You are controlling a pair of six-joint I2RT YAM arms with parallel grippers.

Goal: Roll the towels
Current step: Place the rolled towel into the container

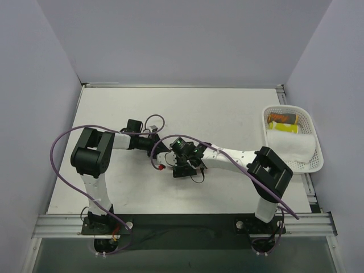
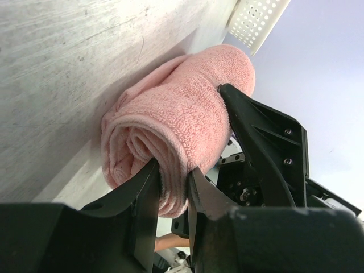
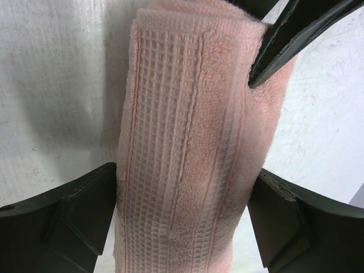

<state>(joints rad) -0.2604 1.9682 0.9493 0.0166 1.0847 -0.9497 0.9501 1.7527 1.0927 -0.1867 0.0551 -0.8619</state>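
The salmon-pink towel is rolled into a tight cylinder lying on the white table. In the right wrist view its waffle-weave border faces up. My left gripper is shut on the outer layers at one end of the roll. My right gripper straddles the roll with a finger pressed on each side. In the top view both grippers meet at the table's middle and hide the roll. The white towel lies rolled in the basket.
The white mesh basket stands at the table's right edge and also holds an orange and a yellow roll. Its corner shows in the left wrist view. A purple cable loops beside the left arm. Grey walls enclose the table.
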